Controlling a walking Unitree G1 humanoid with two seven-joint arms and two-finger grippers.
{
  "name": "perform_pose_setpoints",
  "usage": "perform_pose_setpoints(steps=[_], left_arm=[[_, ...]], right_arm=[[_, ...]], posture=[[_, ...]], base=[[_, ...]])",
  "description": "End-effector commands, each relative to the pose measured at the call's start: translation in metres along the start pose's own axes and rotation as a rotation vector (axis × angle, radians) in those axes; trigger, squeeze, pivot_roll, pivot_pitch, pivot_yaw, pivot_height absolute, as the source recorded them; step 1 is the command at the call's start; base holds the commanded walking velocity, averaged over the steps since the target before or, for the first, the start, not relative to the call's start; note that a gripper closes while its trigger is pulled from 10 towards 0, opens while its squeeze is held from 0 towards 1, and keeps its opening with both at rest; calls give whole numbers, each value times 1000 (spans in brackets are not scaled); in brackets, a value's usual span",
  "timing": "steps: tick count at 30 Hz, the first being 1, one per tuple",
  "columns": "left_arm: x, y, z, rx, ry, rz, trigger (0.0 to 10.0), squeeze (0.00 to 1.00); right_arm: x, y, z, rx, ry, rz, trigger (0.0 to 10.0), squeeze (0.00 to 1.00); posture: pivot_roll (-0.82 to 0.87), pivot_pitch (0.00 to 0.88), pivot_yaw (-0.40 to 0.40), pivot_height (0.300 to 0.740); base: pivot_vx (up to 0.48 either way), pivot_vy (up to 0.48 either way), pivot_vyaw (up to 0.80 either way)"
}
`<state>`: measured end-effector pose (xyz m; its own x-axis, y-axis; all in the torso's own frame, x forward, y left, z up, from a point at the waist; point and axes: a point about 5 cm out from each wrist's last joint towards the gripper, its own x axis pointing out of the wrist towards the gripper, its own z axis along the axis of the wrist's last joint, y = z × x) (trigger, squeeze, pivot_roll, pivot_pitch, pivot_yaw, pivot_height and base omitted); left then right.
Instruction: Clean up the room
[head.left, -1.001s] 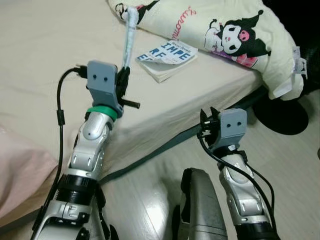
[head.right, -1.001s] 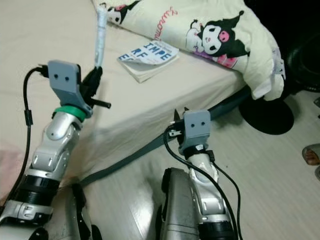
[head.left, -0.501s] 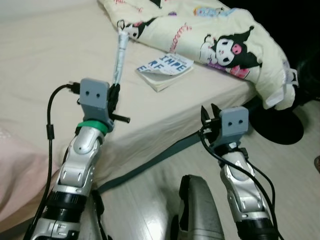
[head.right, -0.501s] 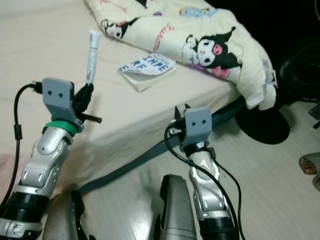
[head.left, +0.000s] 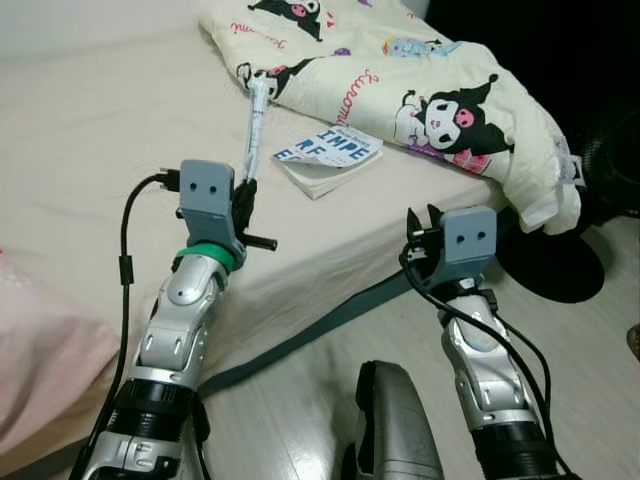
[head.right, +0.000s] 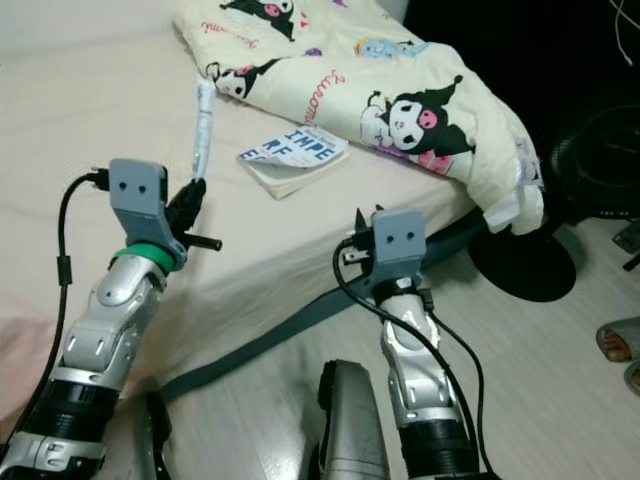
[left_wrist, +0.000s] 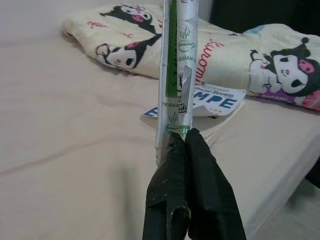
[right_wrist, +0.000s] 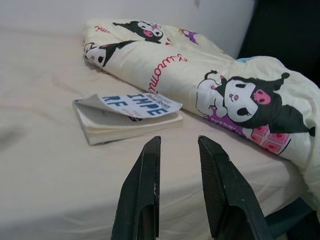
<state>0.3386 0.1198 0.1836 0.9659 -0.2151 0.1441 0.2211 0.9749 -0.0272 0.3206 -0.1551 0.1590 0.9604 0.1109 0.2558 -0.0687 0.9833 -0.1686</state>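
Two claws: left claw (left_wrist: 186, 142) clamped on wrapper (left_wrist: 176, 75); right claw (right_wrist: 177, 150) apart near book (right_wrist: 127, 117).

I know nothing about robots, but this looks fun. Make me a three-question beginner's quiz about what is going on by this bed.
1. True or false: the left gripper is shut on a thin silver wrapper.
2. Multiple choice: the book lies on (a) the floor, (b) the bed, (c) a chair.
3. Fill in: the right gripper, fingers apart, points toward the ____, beside the cartoon-print blanket.

Key: 1 true; 2 b; 3 book.
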Motion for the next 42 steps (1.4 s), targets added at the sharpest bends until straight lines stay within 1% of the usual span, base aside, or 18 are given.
perform_pose_setpoints(steps=[1,2,5,10,11,19,21,25,34,36,42], left_arm=[[2,-2,-2,0,17,-20,10000,0],[3,-3,0,27,1,-29,10000,0],[4,-4,1,38,-6,-31,10000,0],[4,-5,1,36,-6,-32,10000,0],[4,-6,1,33,-5,-35,10000,0],[5,-7,1,34,0,-42,10000,0],[6,-8,1,35,-3,-45,10000,0],[6,-8,2,36,-4,-45,10000,0],[7,-10,1,38,-3,-55,10000,0],[7,-10,1,38,-3,-55,10000,0],[3,-13,-2,73,4,-91,10000,0]], right_arm=[[-2,0,-4,-2,10,-3,10000,0],[-3,0,-5,-2,13,-5,10000,0],[-3,-1,-6,-2,15,-6,10000,0],[-3,-2,-6,-4,17,-7,10000,0],[-3,-3,-7,-7,19,-10,10000,0],[-3,-5,-8,-10,22,-14,10000,0],[-3,-5,-9,-10,23,-15,10000,0],[-3,-5,-9,-10,24,-15,10000,0],[-3,-5,-11,-8,28,-18,10000,0],[-3,-5,-11,-8,28,-18,10000,0],[-7,-2,-14,2,26,-17,10000,0]], posture=[[-84,4,34,579],[-85,5,35,589],[-88,5,35,599],[-88,6,35,609],[-88,6,33,619],[-90,6,34,649],[-90,6,34,664],[-90,6,34,669],[-90,7,34,709],[-90,7,34,709],[-90,9,35,714]], base=[[0,0,0],[0,0,0],[0,0,0],[0,0,0],[0,0,0],[0,0,0],[0,0,0],[0,0,0],[0,0,0],[0,0,0],[0,0,0]])
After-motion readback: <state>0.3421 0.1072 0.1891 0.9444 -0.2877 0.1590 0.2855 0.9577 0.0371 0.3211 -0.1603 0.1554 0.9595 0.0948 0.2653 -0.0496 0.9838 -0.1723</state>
